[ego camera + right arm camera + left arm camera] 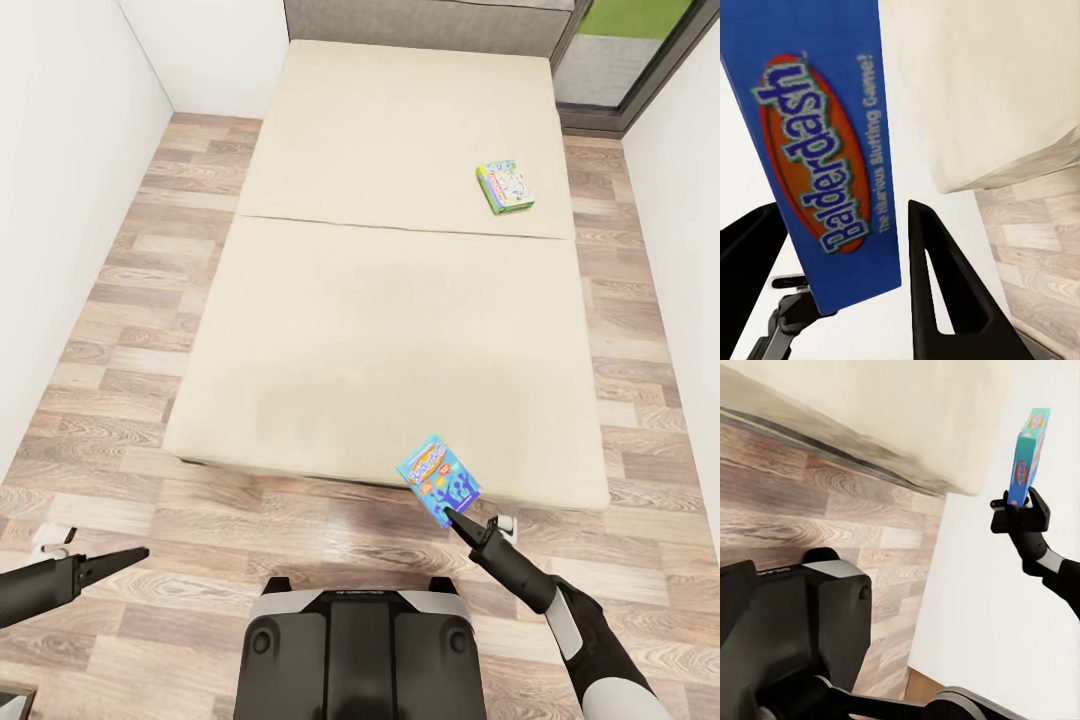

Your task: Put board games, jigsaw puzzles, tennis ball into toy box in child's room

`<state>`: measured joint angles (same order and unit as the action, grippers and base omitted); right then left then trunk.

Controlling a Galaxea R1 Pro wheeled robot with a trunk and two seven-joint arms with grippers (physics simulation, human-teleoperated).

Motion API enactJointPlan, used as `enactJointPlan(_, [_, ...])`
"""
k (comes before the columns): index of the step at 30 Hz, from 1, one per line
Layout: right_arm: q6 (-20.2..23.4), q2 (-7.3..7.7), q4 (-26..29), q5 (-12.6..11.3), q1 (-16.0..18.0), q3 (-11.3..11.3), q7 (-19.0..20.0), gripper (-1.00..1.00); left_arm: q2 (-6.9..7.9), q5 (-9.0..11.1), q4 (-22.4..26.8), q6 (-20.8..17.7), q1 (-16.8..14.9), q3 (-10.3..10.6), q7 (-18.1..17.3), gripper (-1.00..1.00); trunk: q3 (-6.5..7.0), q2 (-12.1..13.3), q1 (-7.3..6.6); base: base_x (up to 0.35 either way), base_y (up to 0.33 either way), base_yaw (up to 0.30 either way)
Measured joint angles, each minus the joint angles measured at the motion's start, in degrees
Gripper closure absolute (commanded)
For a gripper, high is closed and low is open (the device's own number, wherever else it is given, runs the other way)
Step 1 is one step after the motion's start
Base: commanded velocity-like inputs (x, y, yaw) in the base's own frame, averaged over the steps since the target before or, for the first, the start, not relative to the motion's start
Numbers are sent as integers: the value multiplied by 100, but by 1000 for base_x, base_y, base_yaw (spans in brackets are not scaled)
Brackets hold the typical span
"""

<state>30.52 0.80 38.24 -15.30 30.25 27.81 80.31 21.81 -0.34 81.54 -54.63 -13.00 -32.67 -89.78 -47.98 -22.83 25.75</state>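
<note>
My right gripper (458, 517) clamps the blue Balderdash box (438, 479) by its edge, lifted over the bed's (390, 330) near corner. A second game (505, 187) lies flat on the far right of the bed. My left gripper (135, 553) hangs over the floor (100, 330); can't tell its opening.

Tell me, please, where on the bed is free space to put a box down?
The cream-beige bed is mostly bare: the whole near panel, and the far panel's left and middle. Only the far right holds a flat green-white game box. The near right corner is crowded by the right end effector gripping a blue Balderdash game box.
</note>
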Motion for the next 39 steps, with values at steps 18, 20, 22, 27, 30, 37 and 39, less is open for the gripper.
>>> enactJointPlan(18, [-2, 136, 0, -48, -11, 17, 148, 100, 2, -4, 1, -249, -2, 281, 0, -100, 91, 0, 0, 0, 0, -97])
enactJointPlan(20, [-2, 193, 0, -63, -12, 17, 210, 100, 10, -5, 1, -250, -2, 281, -1, -100, 108, 0, 0, 0, 0, -158])
enactJointPlan(22, [-1, 234, -1, -76, -12, 18, 269, 100, 22, -5, -3, -251, -6, 276, 0, -100, 125, 0, 0, 0, 0, -159])
enactJointPlan(27, [-11, 245, -1, -71, -12, 13, 299, 100, 30, -6, -7, -251, -4, 277, -1, -100, 163, 0, 0, 0, 0, -123])
enactJointPlan(30, [-25, 230, -1, -38, -12, 10, 301, 100, 32, -5, -8, -251, -3, 284, -1, -100, 171, 0, 0, 0, 0, -32])
enactJointPlan(37, [-230, 218, -1, -14, -12, 2, 261, 100, 18, -5, -24, -239, 0, 298, -1, -100, 175, 0, 0, 0, 0, -7])
enactJointPlan(39, [-246, 215, -1, -12, -12, 1, 253, 100, 17, -5, -25, -240, -2, 299, -1, -100, 175, 0, 0, 0, 0, -1])
